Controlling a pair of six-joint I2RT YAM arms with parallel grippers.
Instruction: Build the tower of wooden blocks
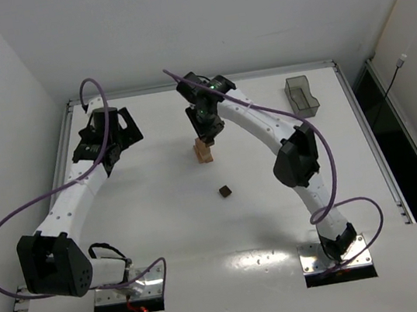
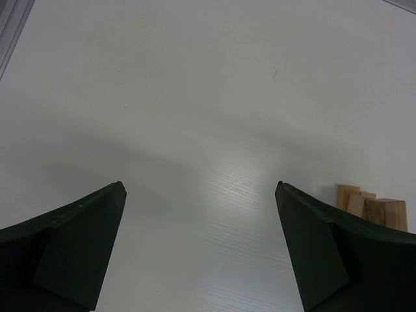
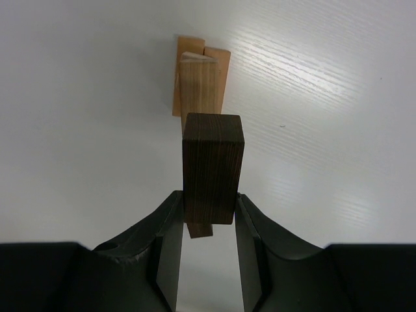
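Observation:
The wood block tower (image 1: 204,153) is a short stack of light tan blocks at the table's middle back. It also shows in the right wrist view (image 3: 201,75) and at the right edge of the left wrist view (image 2: 372,209). My right gripper (image 1: 207,134) is directly over it, its jaws (image 3: 208,214) shut on a dark brown bar block (image 3: 212,166) held just above the tan blocks. I cannot tell whether the bar touches them. My left gripper (image 1: 108,151) is open and empty (image 2: 200,195), high over bare table to the tower's left.
A loose dark brown cube (image 1: 225,191) lies on the table in front of the tower. A clear grey plastic bin (image 1: 302,96) stands at the back right. A raised rim (image 1: 205,83) borders the white table.

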